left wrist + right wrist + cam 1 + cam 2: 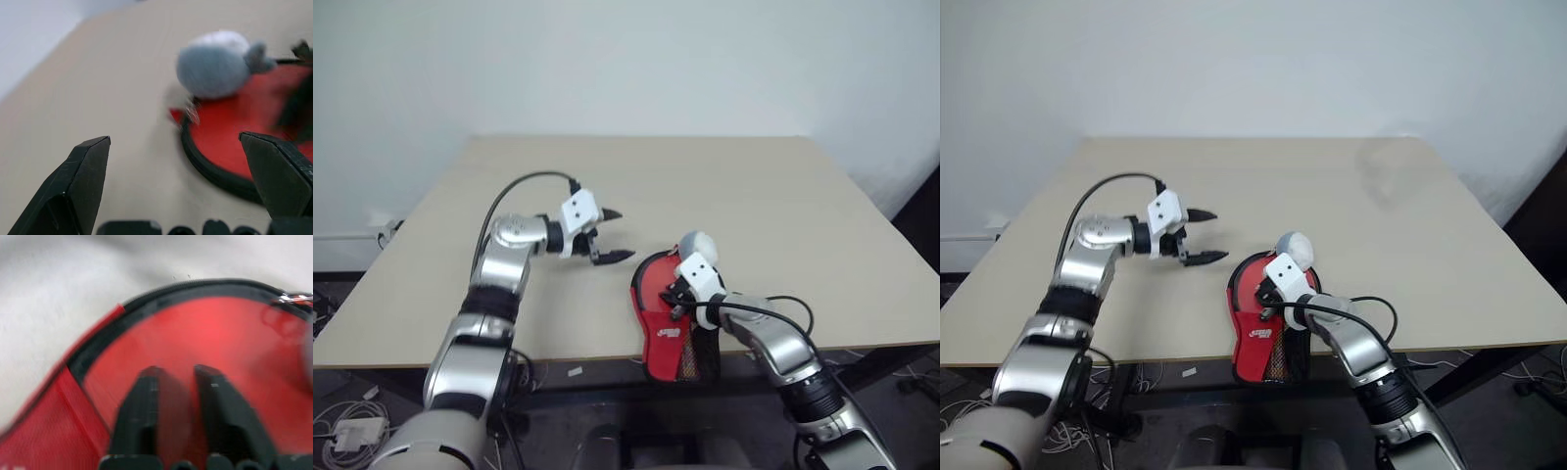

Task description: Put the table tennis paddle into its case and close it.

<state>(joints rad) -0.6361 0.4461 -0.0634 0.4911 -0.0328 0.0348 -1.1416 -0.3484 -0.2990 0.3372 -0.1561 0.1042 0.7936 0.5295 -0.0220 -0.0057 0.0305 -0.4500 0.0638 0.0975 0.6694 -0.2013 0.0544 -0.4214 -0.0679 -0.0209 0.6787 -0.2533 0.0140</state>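
The case (658, 311) lies at the table's front edge, red side up with a black zipper trim, and its mesh handle end (702, 357) hangs over the edge. The paddle is hidden. My right gripper (674, 297) rests over the case's round top. In the right wrist view its fingers (146, 396) stand a little apart over the red fabric (210, 328), with nothing between them. My left gripper (617, 235) hovers wide open to the left of the case, not touching it. The left wrist view shows the case's rim (215, 174) beyond the open left gripper (174, 139).
The beige table (724, 186) stretches back to a white wall. A silver zipper pull (293, 298) sits on the case's trim. Cables lie on the floor below the table's front edge.
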